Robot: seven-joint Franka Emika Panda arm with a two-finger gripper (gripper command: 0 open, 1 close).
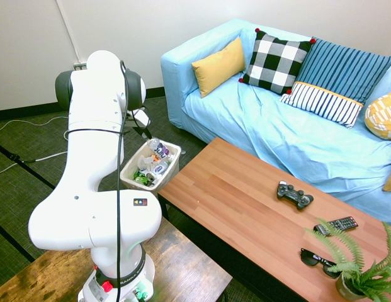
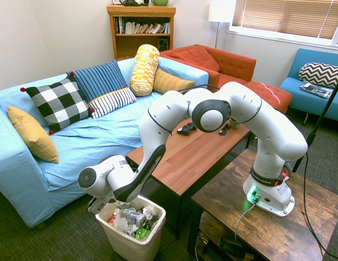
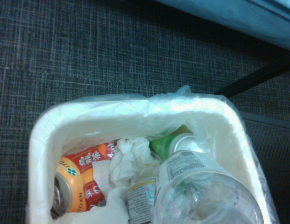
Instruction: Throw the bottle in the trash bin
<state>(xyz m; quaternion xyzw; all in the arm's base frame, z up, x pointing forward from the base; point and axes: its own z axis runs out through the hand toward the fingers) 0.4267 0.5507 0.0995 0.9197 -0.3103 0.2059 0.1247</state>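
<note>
Inspected from the left in the first exterior view: one white arm bends over one trash bin, a white wastebasket on the dark carpet beside the end of the long wooden bench. One bottle, clear with a white cap, sits tilted over the bin's opening, just under the gripper. The jaws are pressed in on it, pinching the bottle, though the arm's bulk blocks most of the grip in this view. The wrist view shows the same bottle close up over the lined bin. Inside it there are one orange can, one green can and crumpled white tissue. Further right, the bench carries one black game controller, one remote control, one pair of sunglasses and one potted fern. A light blue sofa with scatter cushions runs behind the bench. Nothing stands between the bottle and the bin's opening.
</note>
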